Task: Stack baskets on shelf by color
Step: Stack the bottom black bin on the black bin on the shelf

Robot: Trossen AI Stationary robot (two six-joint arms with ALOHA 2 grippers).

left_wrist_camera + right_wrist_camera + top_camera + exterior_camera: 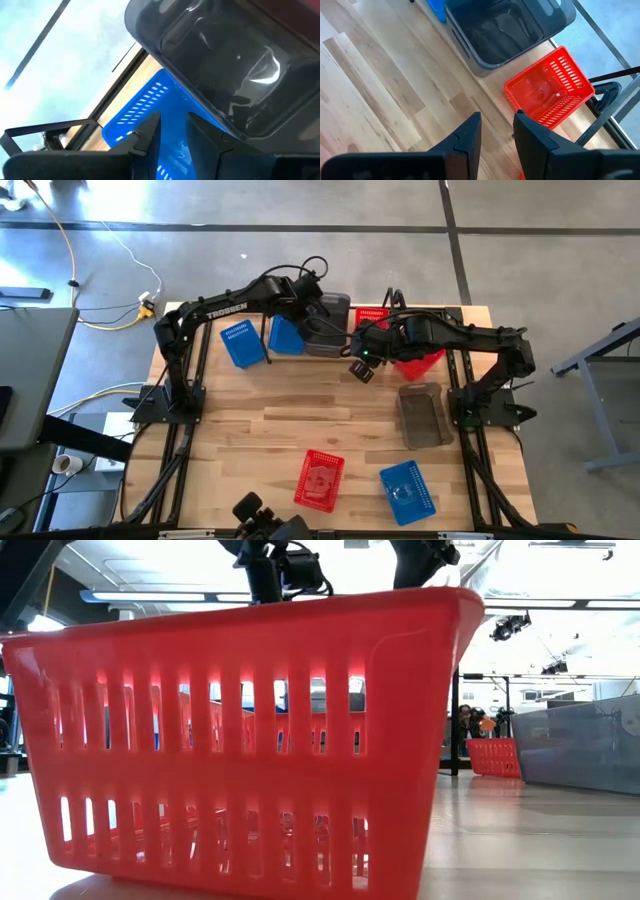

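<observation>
Along the table's far edge I see the shelf (300, 305) with a grey basket (325, 330), a red basket (370, 315) beside it and 2 blue baskets (262, 340) to the left. My left gripper (308, 312) reaches over the blue basket beside the grey one, fingers slightly parted, empty. My right gripper (362, 368) hovers high before the shelf, fingers a little apart, over bare wood. Nearer me lie 1 grey, 1 red and 1 blue basket (407, 490), long axes running roughly front to back.
</observation>
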